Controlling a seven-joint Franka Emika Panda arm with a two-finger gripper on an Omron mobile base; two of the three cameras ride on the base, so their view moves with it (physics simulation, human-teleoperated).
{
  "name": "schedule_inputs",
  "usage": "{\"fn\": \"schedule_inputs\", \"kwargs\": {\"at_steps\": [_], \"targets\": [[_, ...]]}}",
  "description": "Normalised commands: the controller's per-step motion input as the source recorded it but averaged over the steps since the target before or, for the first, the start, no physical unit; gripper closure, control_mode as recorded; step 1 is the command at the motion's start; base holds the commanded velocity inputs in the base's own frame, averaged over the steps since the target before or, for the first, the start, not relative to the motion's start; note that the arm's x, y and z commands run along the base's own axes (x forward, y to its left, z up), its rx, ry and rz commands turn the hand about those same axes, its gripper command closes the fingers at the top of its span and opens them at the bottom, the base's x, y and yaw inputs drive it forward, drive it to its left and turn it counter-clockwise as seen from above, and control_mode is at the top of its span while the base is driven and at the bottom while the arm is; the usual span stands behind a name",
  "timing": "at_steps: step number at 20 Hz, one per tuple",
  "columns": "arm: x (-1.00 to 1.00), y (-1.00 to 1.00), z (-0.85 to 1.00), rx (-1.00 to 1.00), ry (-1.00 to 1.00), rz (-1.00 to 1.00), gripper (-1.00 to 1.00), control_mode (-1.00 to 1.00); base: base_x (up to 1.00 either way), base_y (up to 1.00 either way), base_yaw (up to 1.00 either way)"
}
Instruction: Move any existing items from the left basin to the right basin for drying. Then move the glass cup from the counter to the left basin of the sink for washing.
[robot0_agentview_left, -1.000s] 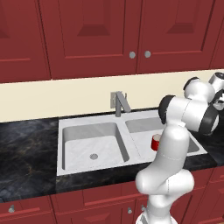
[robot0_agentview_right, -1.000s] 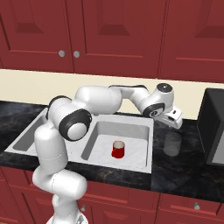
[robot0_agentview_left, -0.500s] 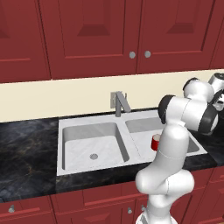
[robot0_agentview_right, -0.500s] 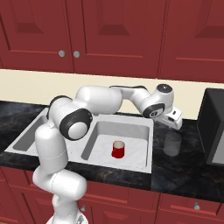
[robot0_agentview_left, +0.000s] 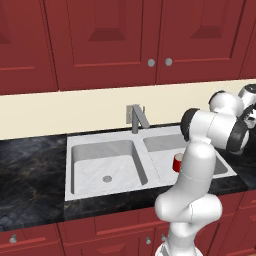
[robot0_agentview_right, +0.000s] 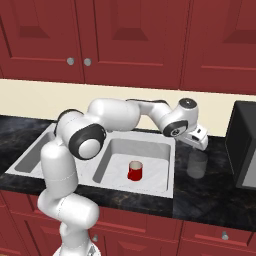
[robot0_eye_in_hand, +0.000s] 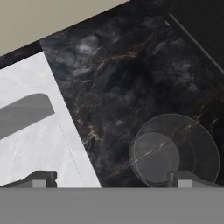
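Observation:
The red cup (robot0_agentview_right: 135, 170) stands upright in the right basin (robot0_agentview_right: 150, 150) of the white sink; in the left base view the red cup (robot0_agentview_left: 177, 161) peeks out beside the arm. The left basin (robot0_agentview_left: 102, 162) holds nothing. The glass cup (robot0_agentview_right: 197, 164) stands upright on the black counter (robot0_agentview_right: 210, 190) just right of the sink. My gripper (robot0_agentview_right: 196, 142) hovers open right above it. In the hand view the glass cup (robot0_eye_in_hand: 175, 151) lies under the right fingertip (robot0_eye_in_hand: 183, 178), off-centre from my gripper (robot0_eye_in_hand: 111, 180), with nothing between the fingers.
A grey faucet (robot0_agentview_left: 136, 118) rises at the sink's back middle. A black appliance (robot0_agentview_right: 245, 145) stands on the counter close to the right of the glass cup. Red cabinets hang above the cream back wall. The sink's rim (robot0_eye_in_hand: 65, 131) runs left of the cup.

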Motion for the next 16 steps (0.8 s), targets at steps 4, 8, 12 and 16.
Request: {"fn": "schedule_inputs", "kwargs": {"at_steps": [4,8,12,16], "targets": [[-0.04,0.00,-0.09,0.01,0.00,0.00,-1.00,-1.00,0.00,0.00,0.00],[-0.01,0.00,-0.10,0.00,0.00,0.00,-1.00,-1.00,0.00,0.00,0.00],[-0.02,0.00,-0.12,0.01,0.00,0.00,-1.00,-1.00,0.00,0.00,0.00],[-0.01,0.00,-0.13,0.01,0.00,0.00,-1.00,-1.00,0.00,0.00,0.00]]}}
